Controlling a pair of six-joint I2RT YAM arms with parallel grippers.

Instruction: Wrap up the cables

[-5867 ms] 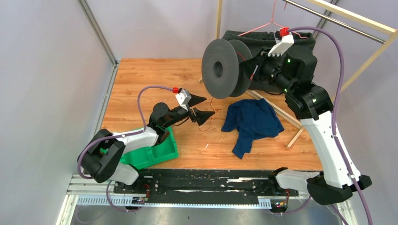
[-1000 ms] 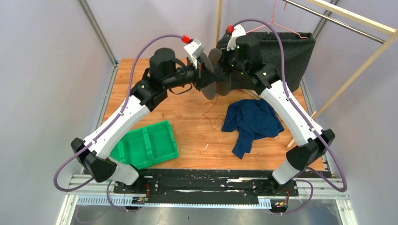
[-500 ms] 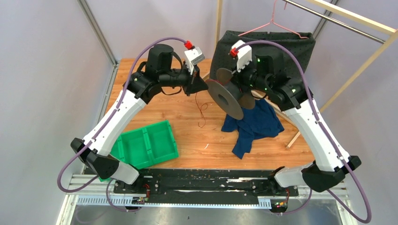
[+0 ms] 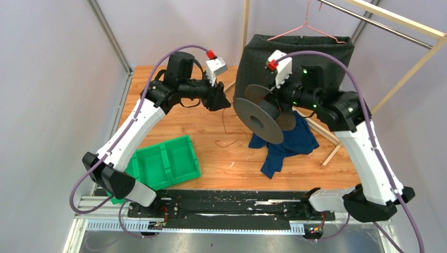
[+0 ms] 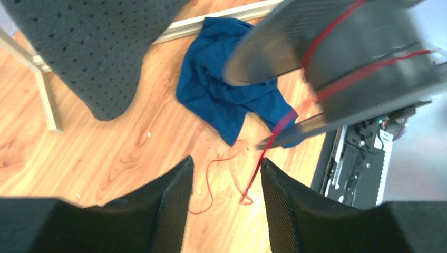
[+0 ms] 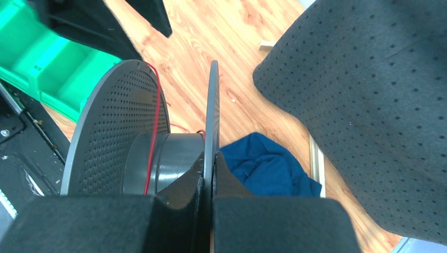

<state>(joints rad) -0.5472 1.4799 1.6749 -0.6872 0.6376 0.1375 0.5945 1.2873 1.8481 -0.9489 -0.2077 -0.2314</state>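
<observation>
**Spool (image 4: 261, 118) held over desk (image 4: 174, 124) ctr, twd far edge.**
R gripper (image 6: 208, 163) clenched on spool flange; L gripper (image 5: 226, 163) released, red cable (image 5: 274, 134) running spool-to-desk in the gap.

Both my arms, left (image 4: 134, 124) and right (image 4: 369, 158), look alike: white shells on the long links, black joints, black bases (image 4: 124, 184). A purple hose (image 4: 161, 60) runs along each to a white camera block (image 4: 216, 67) with a red plug (image 4: 211, 54). Green lights (image 4: 304, 70) glow on my right arm. My fingers (image 5: 163, 205) are black, ribbed wedges.
</observation>
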